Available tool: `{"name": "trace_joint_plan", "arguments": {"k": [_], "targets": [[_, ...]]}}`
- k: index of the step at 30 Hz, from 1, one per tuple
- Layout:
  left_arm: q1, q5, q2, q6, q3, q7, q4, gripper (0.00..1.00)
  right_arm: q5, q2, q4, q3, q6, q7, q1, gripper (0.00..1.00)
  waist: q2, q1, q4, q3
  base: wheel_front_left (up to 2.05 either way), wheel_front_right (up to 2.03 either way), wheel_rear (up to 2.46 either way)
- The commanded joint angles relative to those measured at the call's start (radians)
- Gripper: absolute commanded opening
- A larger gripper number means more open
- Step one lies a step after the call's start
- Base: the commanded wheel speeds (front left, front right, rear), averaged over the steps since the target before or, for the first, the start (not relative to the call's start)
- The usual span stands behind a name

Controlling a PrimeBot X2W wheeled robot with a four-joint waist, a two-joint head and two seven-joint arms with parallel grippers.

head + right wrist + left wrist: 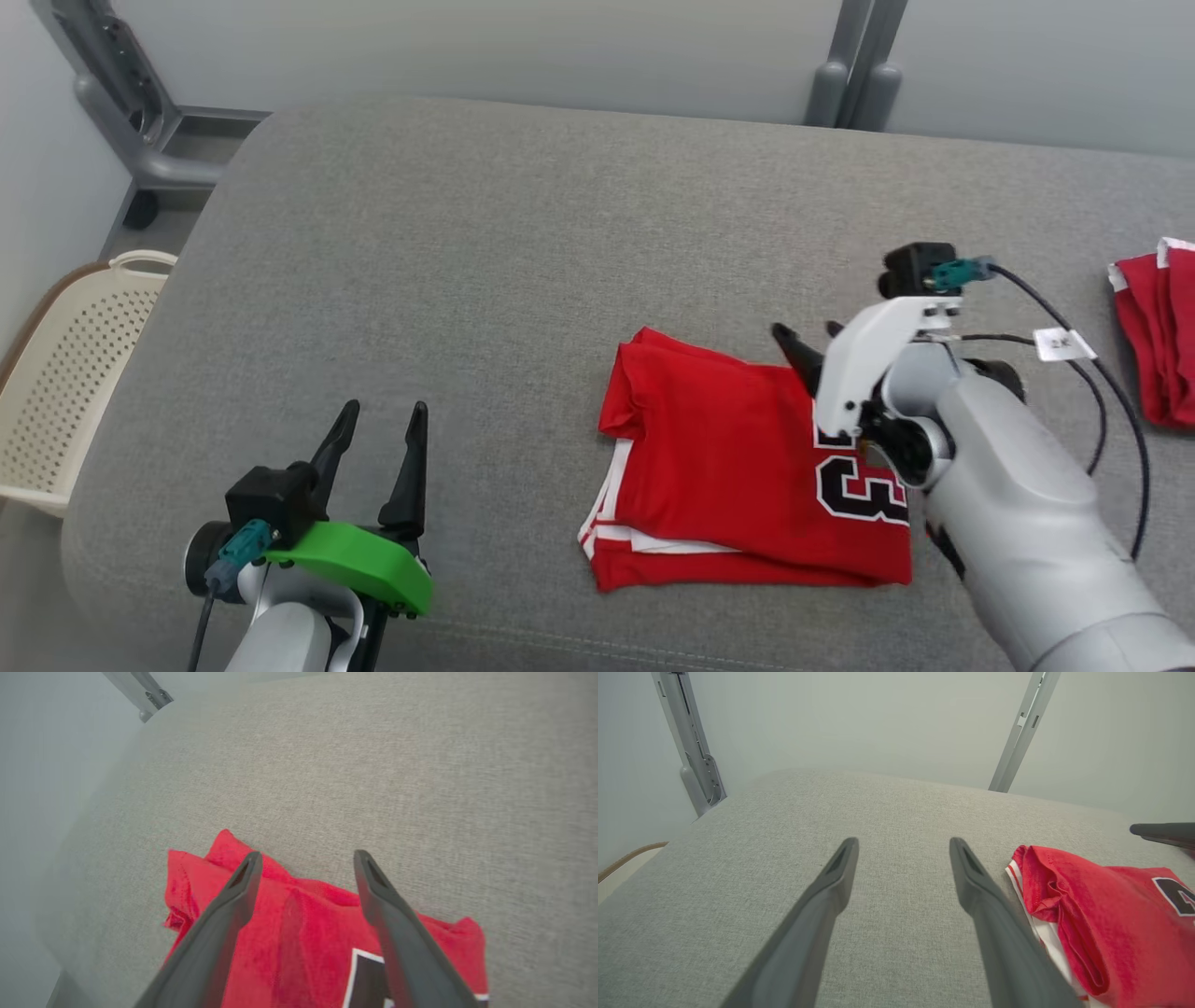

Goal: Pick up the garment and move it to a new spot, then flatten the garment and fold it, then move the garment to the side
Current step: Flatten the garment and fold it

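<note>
The garment (738, 457) is a red jersey with white trim and black numerals, lying folded into a rough square on the grey cushion (467, 280). My right gripper (808, 334) hangs open just above its far right corner, nothing between the fingers. In the right wrist view both fingers (233, 900) spread over the red cloth (299, 933). My left gripper (378, 425) stands open at the lower left, well clear of the jersey. In the left wrist view the garment (1106, 924) lies to the right of the open fingers (971, 882).
A second red cloth (1158, 336) lies at the cushion's right edge. A cream perforated basket (65, 373) stands on the floor to the left. Grey metal posts (854, 65) rise behind the cushion, and cables (1102, 373) trail from my right wrist.
</note>
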Motion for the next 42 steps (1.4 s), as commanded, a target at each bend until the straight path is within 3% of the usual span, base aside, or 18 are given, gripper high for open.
{"name": "trace_joint_plan", "arguments": {"k": [1, 6, 13, 18, 24, 25, 26, 28, 42], "targets": [[0.016, -0.004, 0.003, 0.005, -0.002, -0.001, -0.003, 1.0, -0.038, -0.018, -0.005, -0.037, 0.0, 0.014, 0.036, 1.0, 0.0, 0.0, -0.033, -0.02, 0.0, 0.0, 0.0], [0.028, -0.011, 0.0, 0.007, -0.005, 0.0, -0.002, 1.0, -0.169, -0.043, -0.11, -0.216, 0.0, 0.091, 0.135, 1.0, 0.0, 0.0, -0.069, -0.035, 0.0, 0.0, 0.0], [0.029, -0.017, -0.001, 0.005, -0.015, 0.0, 0.0, 1.0, -0.29, 0.015, -0.424, -0.39, 0.0, 0.25, 0.324, 1.0, 0.0, 0.0, -0.094, -0.037, 0.0, 0.0, 0.0], [0.016, -0.018, -0.005, -0.001, -0.026, 0.0, 0.005, 1.0, -0.261, 0.031, -0.603, -0.376, 0.0, 0.276, 0.427, 1.0, 0.0, 0.0, -0.086, -0.033, 0.0, 0.0, 0.0], [0.007, -0.023, 0.0, -0.004, -0.034, 0.0, 0.013, 1.0, -0.205, 0.029, -0.629, -0.246, 0.0, 0.195, 0.471, 1.0, 0.0, 0.0, -0.06, -0.021, 0.0, 0.0, 0.0], [0.005, -0.023, 0.001, -0.005, -0.034, 0.0, 0.013, 1.0, -0.2, 0.029, -0.62, -0.224, 0.0, 0.176, 0.465, 0.84, 0.0, 0.0, -0.055, -0.019, 0.0, 0.0, 0.0], [0.004, -0.024, 0.001, -0.005, -0.035, 0.0, 0.014, 1.0, -0.192, 0.029, -0.61, -0.206, 0.0, 0.156, 0.456, 0.44, 0.0, 0.0, -0.051, -0.016, 0.0, 0.0, 0.0], [-0.002, -0.024, -0.001, -0.005, -0.038, 0.0, 0.015, 1.0, -0.189, 0.029, -0.583, -0.167, 0.0, 0.121, 0.433, 0.0, 0.0, 0.0, -0.038, -0.01, 0.0, 0.0, 0.0], [-0.038, -0.029, -0.017, -0.014, -0.051, -0.002, 0.029, 1.0, -0.143, 0.029, -0.337, 0.011, 0.0, -0.049, 0.285, 0.0, 0.0, 0.0, 0.051, 0.037, 0.0, 0.0, 0.0]]}}
